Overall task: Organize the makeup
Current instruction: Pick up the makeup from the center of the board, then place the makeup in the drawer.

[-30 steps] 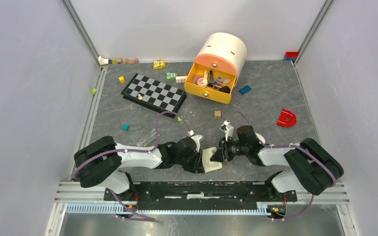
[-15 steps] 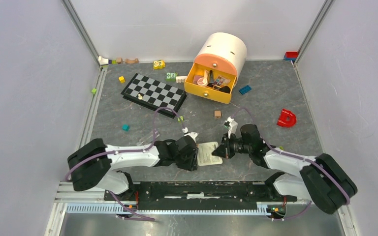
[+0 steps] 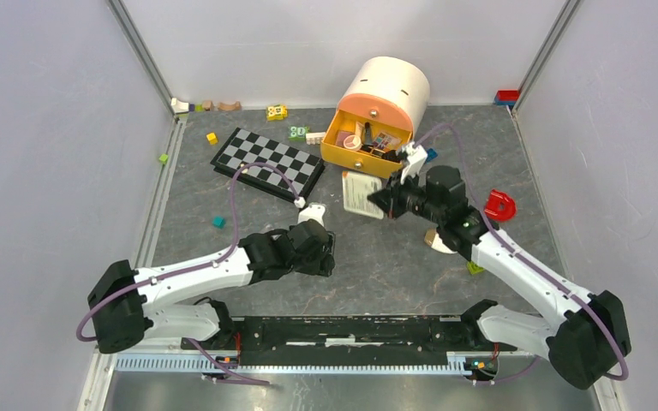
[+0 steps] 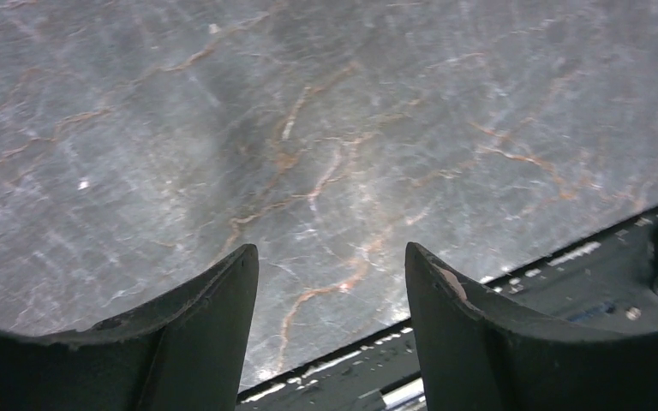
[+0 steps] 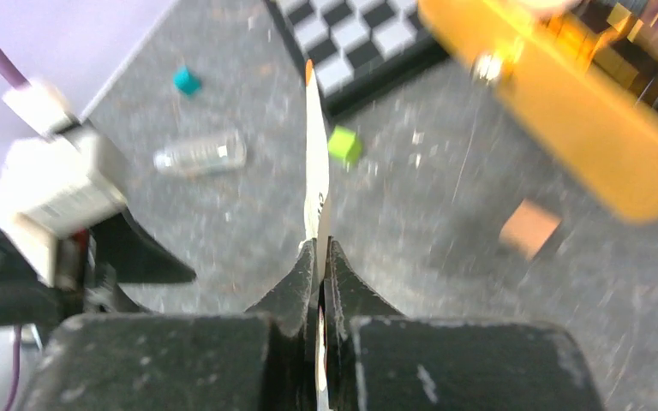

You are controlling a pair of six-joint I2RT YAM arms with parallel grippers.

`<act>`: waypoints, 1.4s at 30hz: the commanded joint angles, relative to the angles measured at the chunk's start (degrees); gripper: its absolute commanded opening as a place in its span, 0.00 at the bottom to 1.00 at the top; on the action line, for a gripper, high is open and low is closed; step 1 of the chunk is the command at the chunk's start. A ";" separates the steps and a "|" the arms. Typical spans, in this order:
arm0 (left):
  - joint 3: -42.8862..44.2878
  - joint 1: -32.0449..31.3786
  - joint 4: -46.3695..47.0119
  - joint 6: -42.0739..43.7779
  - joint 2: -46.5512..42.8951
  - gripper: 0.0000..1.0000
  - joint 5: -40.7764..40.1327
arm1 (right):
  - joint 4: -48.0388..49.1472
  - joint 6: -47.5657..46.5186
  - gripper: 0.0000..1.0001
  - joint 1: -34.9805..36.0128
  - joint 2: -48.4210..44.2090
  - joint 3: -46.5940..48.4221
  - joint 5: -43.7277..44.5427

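Carrying white packet (image 3: 360, 192) from near edge to orange drawer (image 3: 373, 165), pinching it in right gripper (image 3: 377, 203); holding left gripper (image 4: 330, 257) wide, empty; likely stowing next.

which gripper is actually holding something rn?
The right gripper, shut on a flat white packet near the yellow drawer. The left gripper is open, with only bare tabletop between its jaws.

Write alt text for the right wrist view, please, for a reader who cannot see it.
The right gripper is shut on a thin white card, seen edge-on above the grey table. Beyond it lie a clear tube, a green cube and a brown cube, with the yellow drawer at upper right.
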 commanded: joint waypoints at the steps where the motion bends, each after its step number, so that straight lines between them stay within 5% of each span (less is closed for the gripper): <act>1: -1.75 1.10 -1.52 0.49 0.20 0.70 -4.92 | -0.68 -1.36 0.00 -1.04 1.94 10.26 7.90; 6: -3.13 1.23 -1.61 0.67 -1.14 0.71 -6.87 | -0.68 0.69 0.00 -4.04 8.35 19.04 12.80; 19: -7.45 1.27 -0.94 1.34 -9.07 0.72 -7.76 | 5.09 3.94 0.00 -13.11 25.35 29.21 0.49; 32: -7.95 1.35 -0.61 0.41 -7.94 0.72 -7.42 | 3.25 1.11 0.01 -14.31 35.71 36.01 -3.31; 42: -7.66 1.29 -0.03 0.37 -6.55 0.72 -7.12 | -0.89 -2.04 0.16 -14.41 38.94 38.40 1.20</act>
